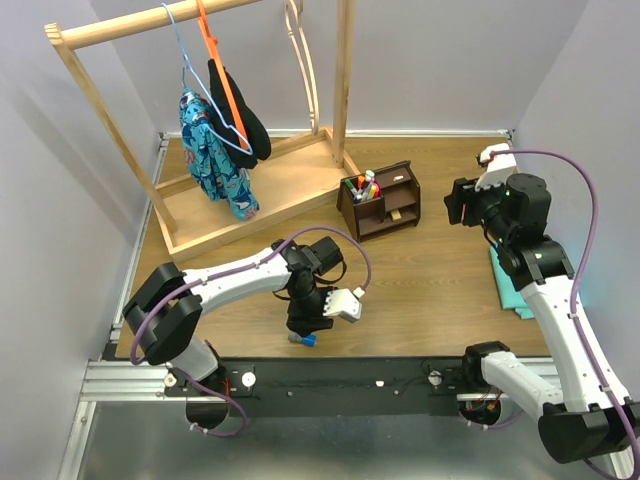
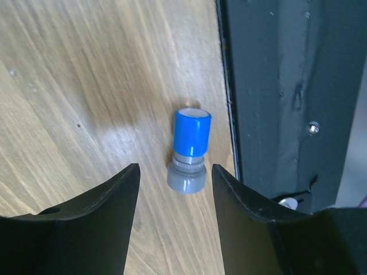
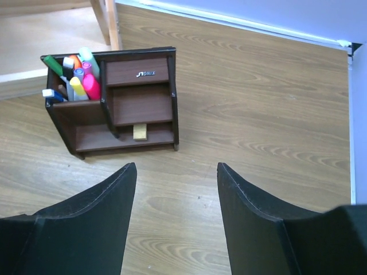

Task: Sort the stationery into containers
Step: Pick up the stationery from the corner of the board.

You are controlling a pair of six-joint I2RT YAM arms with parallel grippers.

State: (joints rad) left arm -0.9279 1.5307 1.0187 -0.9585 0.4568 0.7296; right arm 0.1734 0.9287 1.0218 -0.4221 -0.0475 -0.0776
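Observation:
A short grey-and-blue cylinder (image 2: 189, 150) lies on the table near its front edge, also in the top view (image 1: 304, 339). My left gripper (image 2: 175, 172) is open and hangs just above it, the grey end between the fingertips, not touching. The dark brown organiser (image 1: 381, 200) stands mid-table; the right wrist view shows its walls (image 3: 174, 97), markers with coloured caps (image 3: 80, 74) upright in its left compartment and a tiny tan cube (image 3: 139, 132) in a lower slot. My right gripper (image 3: 176, 172) is open and empty, high to the right of the organiser.
A large pale wooden clothes rack (image 1: 240, 190) with hangers and a blue garment (image 1: 215, 160) stands at the back left. A teal cloth (image 1: 510, 285) lies at the right edge. The black front rail (image 2: 287, 91) runs right beside the cylinder.

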